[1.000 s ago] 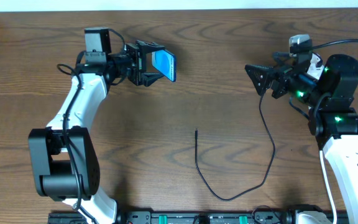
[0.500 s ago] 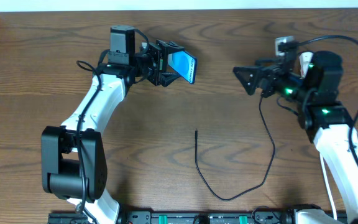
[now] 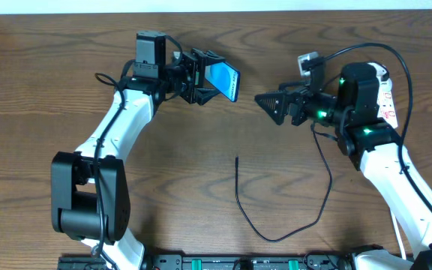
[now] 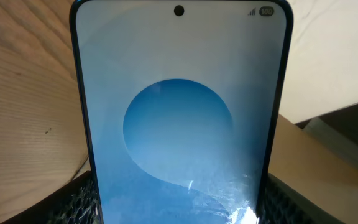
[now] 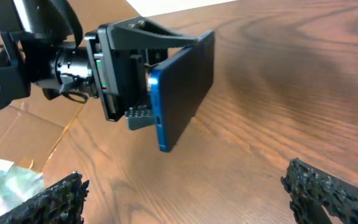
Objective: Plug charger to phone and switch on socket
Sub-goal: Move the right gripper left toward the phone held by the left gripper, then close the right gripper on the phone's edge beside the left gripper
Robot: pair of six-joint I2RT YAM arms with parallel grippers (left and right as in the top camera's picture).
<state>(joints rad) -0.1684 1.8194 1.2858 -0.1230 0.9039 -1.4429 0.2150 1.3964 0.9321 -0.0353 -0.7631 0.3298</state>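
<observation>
My L gripper point(image 3: 203, 77) is clamped on the phone point(image 3: 224, 80) and holds it tilted above the desk point(image 3: 163, 187) at the far side. The screen is lit blue w/ a circle. My R gripper point(image 3: 270, 106) hangs just R of the phone, not touching it, fingers point(image 5: 58, 196) spread wide w/ nothing btwn them. The charger point(image 3: 237, 180) lies on the desk nearer me, plug tip approx mid-desk, cable looping R & running up under my R arm. The socket point(image 3: 388, 96) sits behind that arm, partly hidden.
</observation>
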